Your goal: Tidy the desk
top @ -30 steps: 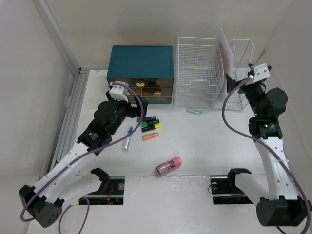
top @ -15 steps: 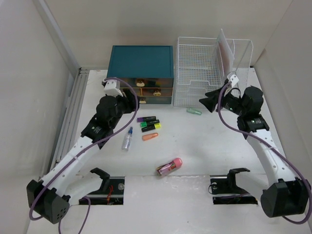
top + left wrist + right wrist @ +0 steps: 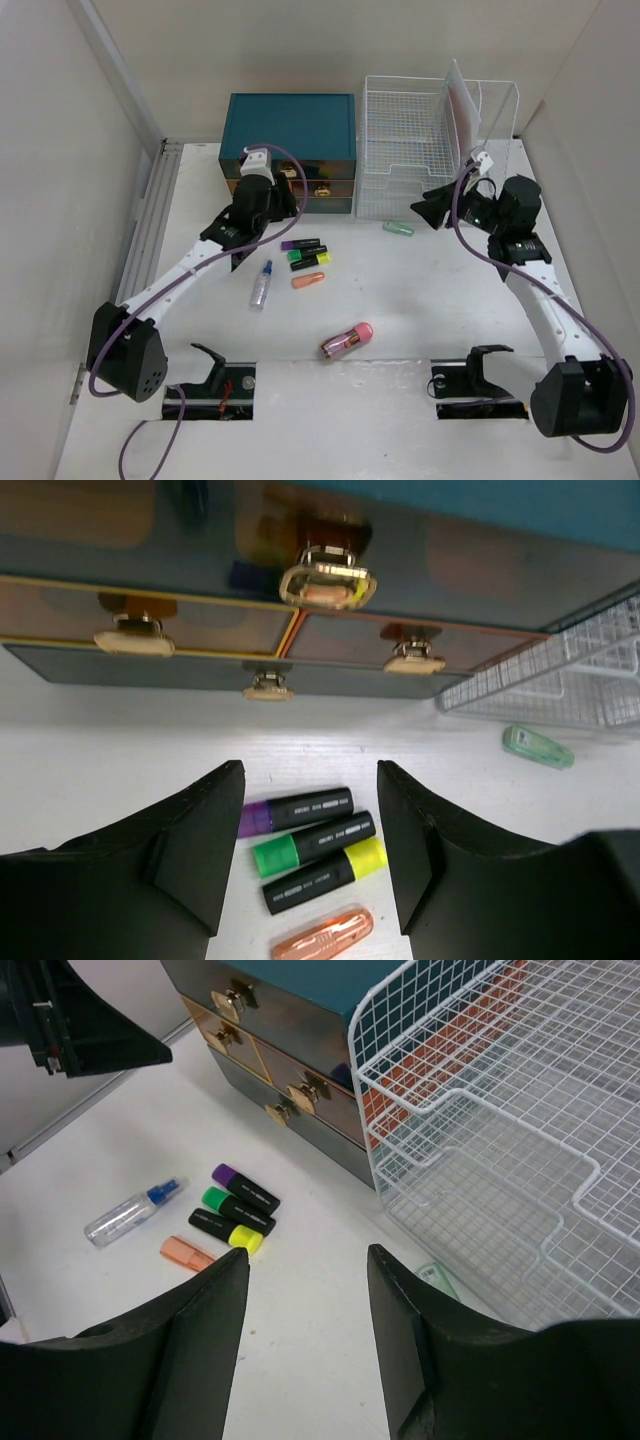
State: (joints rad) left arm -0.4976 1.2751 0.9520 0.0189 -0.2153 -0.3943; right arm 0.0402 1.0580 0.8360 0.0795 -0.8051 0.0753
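The white desk (image 3: 420,290) carries scattered items. Three highlighters (image 3: 306,254), capped purple, green and yellow, lie side by side in front of the teal drawer box (image 3: 290,125). My left gripper (image 3: 265,215) hovers above them, open and empty; in the left wrist view the highlighters (image 3: 315,842) show between its fingers (image 3: 200,830). My right gripper (image 3: 425,208) points left in front of the wire rack (image 3: 420,150), open and empty, above a small green item (image 3: 398,228).
An orange capsule (image 3: 308,280) and a clear spray bottle (image 3: 262,284) lie below the highlighters. A pink and dark item (image 3: 347,339) rests near the front edge. The drawer fronts (image 3: 300,630) are shut. The wire rack (image 3: 500,1130) stands beside the box.
The left arm has stretched forward towards the drawer box. The right arm swung down and left from beside the rack, then held. Both grippers' jaws have narrowed from wide to about half.
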